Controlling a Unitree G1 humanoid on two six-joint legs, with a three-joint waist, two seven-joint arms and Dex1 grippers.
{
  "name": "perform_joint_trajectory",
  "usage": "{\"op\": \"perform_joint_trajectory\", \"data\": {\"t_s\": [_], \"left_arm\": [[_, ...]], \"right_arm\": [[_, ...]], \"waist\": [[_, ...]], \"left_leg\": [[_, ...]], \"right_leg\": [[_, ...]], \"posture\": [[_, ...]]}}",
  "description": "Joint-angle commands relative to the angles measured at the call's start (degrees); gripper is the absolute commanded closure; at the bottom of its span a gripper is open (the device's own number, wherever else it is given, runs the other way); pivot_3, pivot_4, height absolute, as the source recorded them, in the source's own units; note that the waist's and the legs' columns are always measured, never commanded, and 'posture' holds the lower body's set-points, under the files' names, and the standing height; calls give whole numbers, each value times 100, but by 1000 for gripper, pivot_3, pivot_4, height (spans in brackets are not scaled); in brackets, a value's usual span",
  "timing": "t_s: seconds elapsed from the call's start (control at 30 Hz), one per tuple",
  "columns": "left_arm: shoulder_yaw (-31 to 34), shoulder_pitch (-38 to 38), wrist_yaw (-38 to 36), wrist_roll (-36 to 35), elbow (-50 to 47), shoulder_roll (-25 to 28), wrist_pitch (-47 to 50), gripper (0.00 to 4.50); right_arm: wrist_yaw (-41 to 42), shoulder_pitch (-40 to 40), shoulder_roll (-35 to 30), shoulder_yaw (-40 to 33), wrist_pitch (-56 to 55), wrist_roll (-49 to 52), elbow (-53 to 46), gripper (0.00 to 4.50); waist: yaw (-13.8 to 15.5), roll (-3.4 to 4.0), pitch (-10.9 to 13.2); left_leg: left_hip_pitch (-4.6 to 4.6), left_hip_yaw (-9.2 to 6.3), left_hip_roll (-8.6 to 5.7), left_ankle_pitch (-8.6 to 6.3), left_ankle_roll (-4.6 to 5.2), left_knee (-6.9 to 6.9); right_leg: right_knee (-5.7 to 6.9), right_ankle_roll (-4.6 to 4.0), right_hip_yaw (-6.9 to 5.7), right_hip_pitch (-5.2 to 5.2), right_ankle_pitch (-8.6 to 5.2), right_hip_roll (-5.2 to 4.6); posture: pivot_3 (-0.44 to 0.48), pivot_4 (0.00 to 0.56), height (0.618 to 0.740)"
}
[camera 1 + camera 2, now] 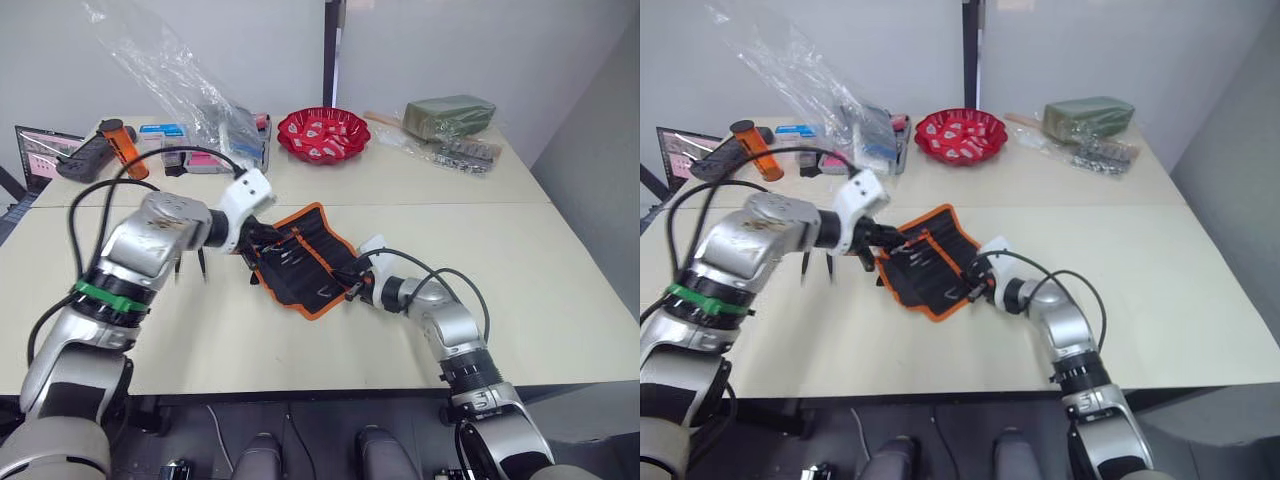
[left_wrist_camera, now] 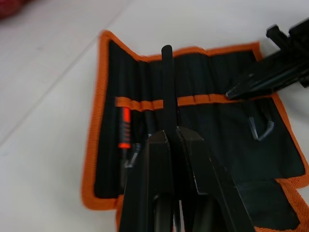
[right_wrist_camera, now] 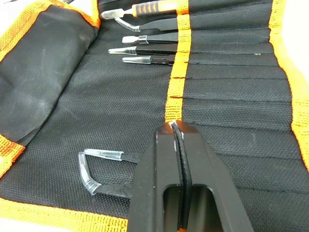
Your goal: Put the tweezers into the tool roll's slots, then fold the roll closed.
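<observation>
The tool roll (image 1: 300, 262) lies open in the middle of the table, black with orange edging. Several tweezers (image 3: 145, 49) with clear tip caps sit in its slots (image 3: 176, 72), beside an orange-handled tool (image 3: 154, 7). A bent pair with clear caps (image 3: 99, 169) sits in a slot at the roll's right end. My left gripper (image 2: 172, 133) is at the roll's left end, shut on a slim black pair of tweezers (image 2: 167, 87) that reaches across the orange slot band. My right gripper (image 3: 174, 126) is at the roll's right end, shut, its tips on the orange band.
A red bowl (image 1: 323, 133) stands behind the roll. At the back left are a clear plastic bag (image 1: 170, 70), small boxes (image 1: 190, 155) and an orange-and-black tool (image 1: 118, 143). A green packet (image 1: 450, 115) lies at the back right.
</observation>
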Motion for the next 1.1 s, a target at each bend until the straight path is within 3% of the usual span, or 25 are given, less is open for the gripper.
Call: {"op": "perform_joint_trajectory", "data": {"t_s": [0.03, 0.7, 1.1], "left_arm": [[-164, -210, -282, 275, 124, -20, -47, 4470], [-123, 74, -446, 808, 334, -270, 44, 4470], [-35, -174, 124, 1149, 1158, -1167, -585, 4470]], "right_arm": [[-186, 228, -36, 12, 157, -95, 285, 4500], [-275, 292, -74, -28, 153, -110, 244, 4500], [-290, 247, -134, -10, 220, -138, 268, 4500]], "waist": [[-8, 0, 0], [14, 1, 1], [59, 1, 1]], "left_leg": [[0, 0, 0, 0, 0, 0], [-1, -1, -1, 0, 1, 7], [0, -2, -3, 0, 1, 14]], "right_leg": [[0, 0, 0, 0, 0, 0], [5, 4, 0, 1, -2, -3], [7, 4, 0, 4, -1, -4]], "posture": [[0, 150, 740], [0, 150, 740], [0, 150, 740]]}}
